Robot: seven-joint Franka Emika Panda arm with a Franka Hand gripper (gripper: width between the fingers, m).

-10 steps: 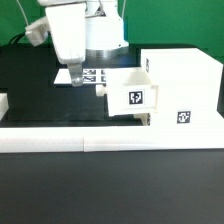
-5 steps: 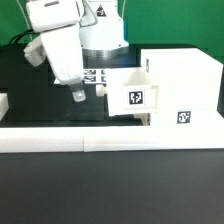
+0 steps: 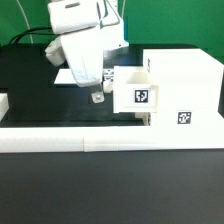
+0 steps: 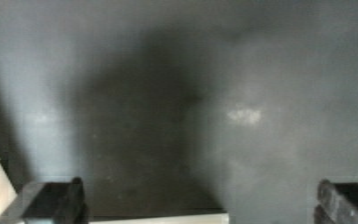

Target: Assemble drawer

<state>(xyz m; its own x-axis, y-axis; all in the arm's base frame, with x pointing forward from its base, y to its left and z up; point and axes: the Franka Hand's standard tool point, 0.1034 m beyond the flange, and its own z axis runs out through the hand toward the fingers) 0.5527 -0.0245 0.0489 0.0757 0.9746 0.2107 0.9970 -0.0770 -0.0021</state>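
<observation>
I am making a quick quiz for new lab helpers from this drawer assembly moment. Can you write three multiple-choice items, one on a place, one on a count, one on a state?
1. In the exterior view, where is the claw relative to the small drawer box?
A. on that view's left of it
B. on that view's right of it
C. inside it

2. How many marker tags show on the fronts of the drawer box and the big white cabinet together?
A. none
B. two
C. five

3. What is the claw holding?
A. the drawer box
B. a screw
C. nothing

Answers: 1 A, the claw hangs just on the left of the box's open end. 2 B, one tag on each front. 3 C, the wrist view shows both fingertips wide apart over bare dark table.
</observation>
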